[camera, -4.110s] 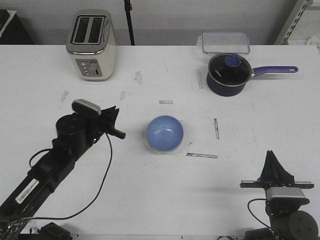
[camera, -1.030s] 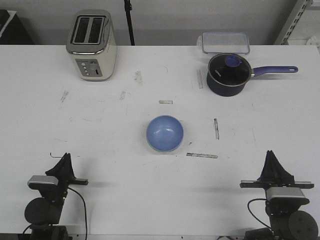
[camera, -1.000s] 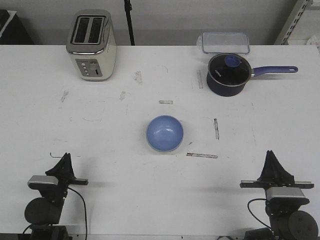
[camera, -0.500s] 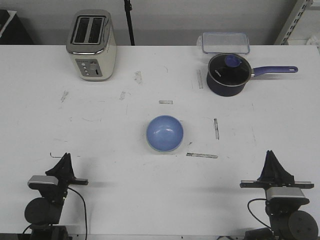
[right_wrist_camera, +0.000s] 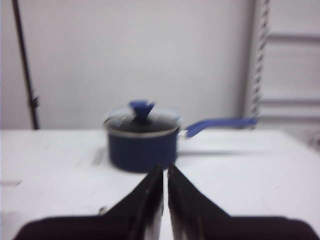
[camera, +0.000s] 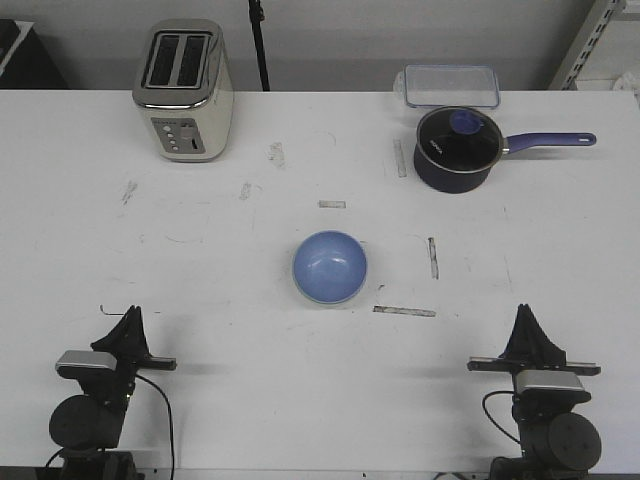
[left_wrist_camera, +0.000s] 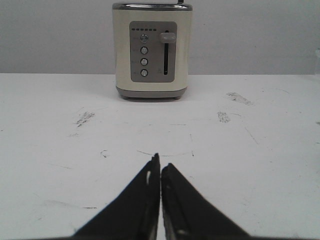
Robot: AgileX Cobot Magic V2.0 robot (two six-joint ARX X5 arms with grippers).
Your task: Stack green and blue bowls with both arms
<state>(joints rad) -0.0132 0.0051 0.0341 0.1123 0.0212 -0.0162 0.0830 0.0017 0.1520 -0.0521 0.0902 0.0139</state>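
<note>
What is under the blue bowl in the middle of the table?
The blue bowl shows only a thin pale rim edge along its lower left side, likely the green bowl it is nested in; the rest is covered. Both claws, left claw and right claw, sit shut, far from it.

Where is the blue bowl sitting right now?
In the front view, the blue bowl sits near the middle of the table, toward the robot from the dark saucepan, touched by neither gripper.
</note>
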